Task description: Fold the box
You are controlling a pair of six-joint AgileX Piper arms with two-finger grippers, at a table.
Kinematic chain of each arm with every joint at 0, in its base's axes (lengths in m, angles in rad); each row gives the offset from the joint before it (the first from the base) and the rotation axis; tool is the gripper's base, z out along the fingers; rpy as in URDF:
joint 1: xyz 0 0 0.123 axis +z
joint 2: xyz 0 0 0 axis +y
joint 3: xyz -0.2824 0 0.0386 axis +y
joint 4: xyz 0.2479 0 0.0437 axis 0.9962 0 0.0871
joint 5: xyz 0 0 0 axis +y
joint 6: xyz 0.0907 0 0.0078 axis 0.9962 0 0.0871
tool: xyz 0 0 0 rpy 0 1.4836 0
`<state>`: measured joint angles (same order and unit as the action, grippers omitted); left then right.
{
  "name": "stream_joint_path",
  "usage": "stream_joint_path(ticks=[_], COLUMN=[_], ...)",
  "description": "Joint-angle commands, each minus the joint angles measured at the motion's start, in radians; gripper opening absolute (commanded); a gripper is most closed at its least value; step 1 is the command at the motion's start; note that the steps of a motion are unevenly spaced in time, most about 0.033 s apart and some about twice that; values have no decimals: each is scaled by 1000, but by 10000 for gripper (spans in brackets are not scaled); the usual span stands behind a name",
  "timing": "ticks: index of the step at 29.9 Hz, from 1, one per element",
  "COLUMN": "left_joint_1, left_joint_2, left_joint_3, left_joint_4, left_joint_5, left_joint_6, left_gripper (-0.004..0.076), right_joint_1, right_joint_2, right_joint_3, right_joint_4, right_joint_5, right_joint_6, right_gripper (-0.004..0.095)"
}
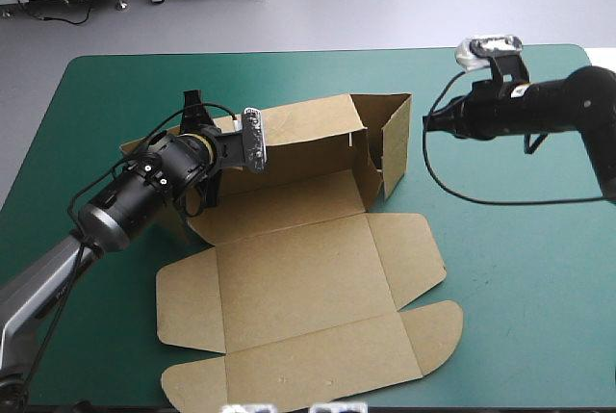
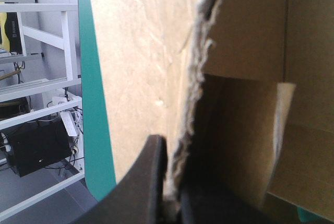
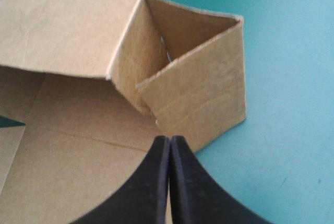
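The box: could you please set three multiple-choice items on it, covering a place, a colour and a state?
1. Where does the left gripper hold the box? A its left end B its near lid C its right end
2. The table cover is: A white B teal-green C red
3. The right gripper is: A wide open B shut, empty C clamping a flap
Answers: A, it pinches board at the left end; B, every view shows it; B, its fingers meet in one arch.
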<state>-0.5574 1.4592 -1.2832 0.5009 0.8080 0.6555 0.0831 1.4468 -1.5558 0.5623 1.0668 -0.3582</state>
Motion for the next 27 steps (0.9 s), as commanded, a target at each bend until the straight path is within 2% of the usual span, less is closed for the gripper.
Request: stream_joint_path(ticks=[1,17,27], left_joint_1=[-5,-5,-5], left_joint_2=[-18,-18,-17], left_joint_3=[-3,-3,7], left_joint_4=[-45,-68,-77], left_joint_5=[53,34,22], left_joint_6=[-18,-29,-31], left_gripper=[-6,-6,-6], right_joint_1=[6,60,139], right_joint_2=[59,538,573], right_joint_3=[-171,-735,-761], right_joint_4=[41,27,-207], right_joint_5=[-10,104,117], right_joint_6=[-4,105,167], right_gripper=[-4,-4,-4])
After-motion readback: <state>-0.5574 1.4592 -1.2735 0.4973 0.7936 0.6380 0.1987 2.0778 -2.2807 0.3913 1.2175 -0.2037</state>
